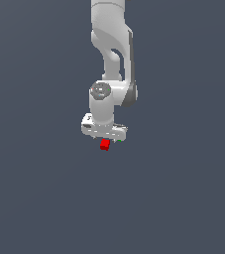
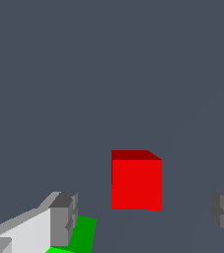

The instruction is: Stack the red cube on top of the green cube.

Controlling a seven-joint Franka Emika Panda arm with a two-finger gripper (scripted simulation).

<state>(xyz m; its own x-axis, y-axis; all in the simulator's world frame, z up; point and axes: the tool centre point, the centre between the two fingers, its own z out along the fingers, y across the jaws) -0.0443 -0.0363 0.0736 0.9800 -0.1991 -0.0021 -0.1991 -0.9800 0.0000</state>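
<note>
while flat, red cube point(image 2: 136, 183) sits squarely.

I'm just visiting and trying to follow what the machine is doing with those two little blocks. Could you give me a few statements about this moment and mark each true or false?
1. The red cube sits between the two fingers, with space on either side. True.
2. The gripper is clamped shut on the red cube. False: the jaws stand wide apart, touching nothing.
3. The red cube already rests on the green cube. False: they lie apart, side by side.
4. In the exterior view, the arm hides most of the green cube. True.
</note>
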